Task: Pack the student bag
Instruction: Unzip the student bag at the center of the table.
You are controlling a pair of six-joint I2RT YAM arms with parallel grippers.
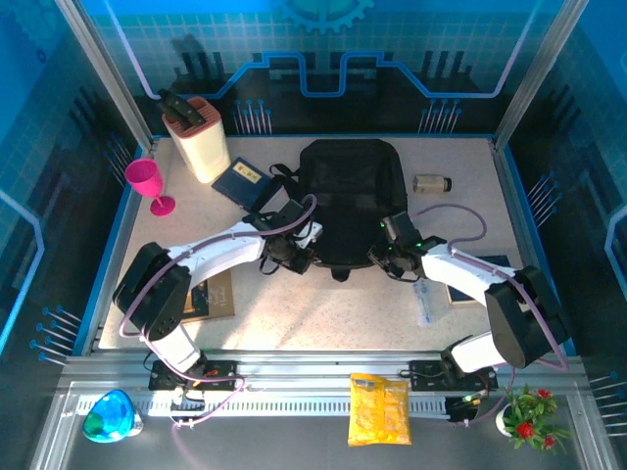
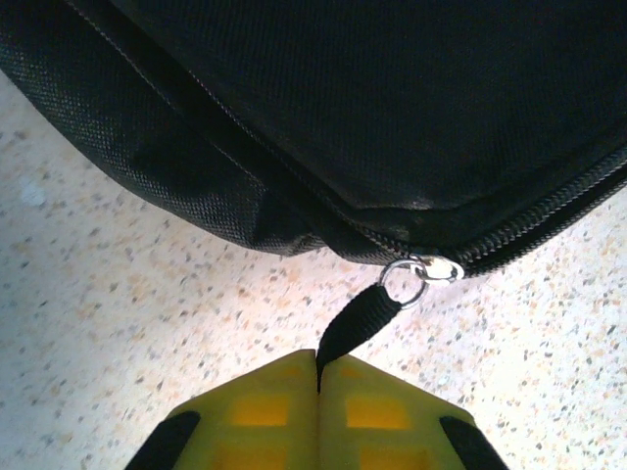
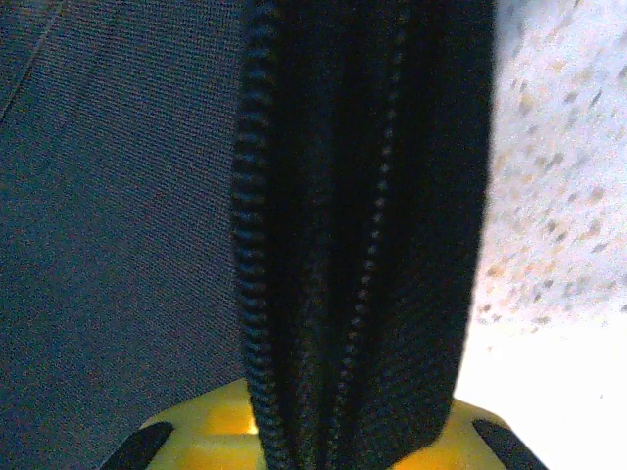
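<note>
The student bag (image 1: 348,191), a large black fabric backpack, lies flat in the middle of the table. At its near left edge my left gripper (image 1: 294,257) is shut on the black zipper pull tab (image 2: 364,321), which hangs from a metal ring (image 2: 404,281) on the closed zipper. The yellow fingertips (image 2: 265,411) meet with the tab pinched between them. At the bag's near right corner my right gripper (image 1: 392,258) is closed on a fold of the bag's zippered edge (image 3: 353,245), which stands up between its yellow fingers (image 3: 211,426).
To the left of the bag are a white knife block (image 1: 201,137), a pink goblet (image 1: 147,183) and a dark blue notebook (image 1: 238,181). A small tan cylinder (image 1: 431,183) lies at back right. A clear packet (image 1: 423,299) and another notebook (image 1: 480,279) sit by the right arm.
</note>
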